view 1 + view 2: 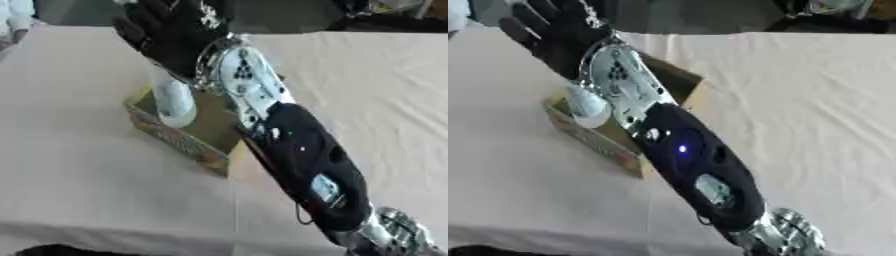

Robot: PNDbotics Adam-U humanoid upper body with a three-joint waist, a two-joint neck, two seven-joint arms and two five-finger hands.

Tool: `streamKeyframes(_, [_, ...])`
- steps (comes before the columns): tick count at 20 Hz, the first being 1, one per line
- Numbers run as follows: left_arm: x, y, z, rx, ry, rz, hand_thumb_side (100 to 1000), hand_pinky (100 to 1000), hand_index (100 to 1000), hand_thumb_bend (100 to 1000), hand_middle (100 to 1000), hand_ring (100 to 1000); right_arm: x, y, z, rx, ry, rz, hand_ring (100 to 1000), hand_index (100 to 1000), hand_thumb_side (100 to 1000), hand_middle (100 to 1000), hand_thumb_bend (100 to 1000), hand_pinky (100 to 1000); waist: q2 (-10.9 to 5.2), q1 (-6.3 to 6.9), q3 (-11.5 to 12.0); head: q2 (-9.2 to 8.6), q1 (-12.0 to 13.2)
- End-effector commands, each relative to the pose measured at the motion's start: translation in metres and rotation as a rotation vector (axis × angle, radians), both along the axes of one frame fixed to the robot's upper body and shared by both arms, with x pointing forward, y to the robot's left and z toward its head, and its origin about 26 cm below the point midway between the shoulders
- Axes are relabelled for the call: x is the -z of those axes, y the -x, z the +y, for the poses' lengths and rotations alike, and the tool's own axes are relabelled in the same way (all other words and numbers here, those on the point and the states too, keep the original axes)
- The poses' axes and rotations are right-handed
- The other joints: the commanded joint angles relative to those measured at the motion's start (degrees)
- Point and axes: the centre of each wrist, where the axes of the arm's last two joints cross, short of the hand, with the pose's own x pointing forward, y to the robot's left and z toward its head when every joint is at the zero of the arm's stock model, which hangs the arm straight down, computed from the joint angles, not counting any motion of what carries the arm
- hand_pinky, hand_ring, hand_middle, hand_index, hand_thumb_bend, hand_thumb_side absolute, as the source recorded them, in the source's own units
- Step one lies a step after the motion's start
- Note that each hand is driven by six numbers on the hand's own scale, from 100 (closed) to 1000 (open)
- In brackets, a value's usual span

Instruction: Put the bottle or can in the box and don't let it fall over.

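Left eye view: right hand, fingers spread wide, above clear bottle upright in box, bench middle | Right eye view: bottle looks light, slippery, tippy; take hold mid-body; left hand unseen.

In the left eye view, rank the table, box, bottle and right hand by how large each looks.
1. table
2. box
3. right hand, though it sits nearer the camera, so unsure
4. bottle
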Motion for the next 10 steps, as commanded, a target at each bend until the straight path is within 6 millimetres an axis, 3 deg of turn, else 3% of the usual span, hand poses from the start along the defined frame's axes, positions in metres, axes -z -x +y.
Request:
streamKeyframes(1, [-0.01,0.002,0.004,-0.013,-0.016,-0.029,699,778,886,743,863,870,0.001,-0.002,0.003,0.0,0.007,-0.015,100,969,887,100,503,100,-0.32,0.55,-0.1,-0.11,0.2])
streamKeyframes(10, [-0.008,0.003,0.003,-0.012,-0.016,-0.024,699,777,885,744,862,869,0.01,-0.014,0.0,0.036,0.029,0.0,100,966,901,100,505,100,0.47,1.02,-0.7,-1.02,-0.5])
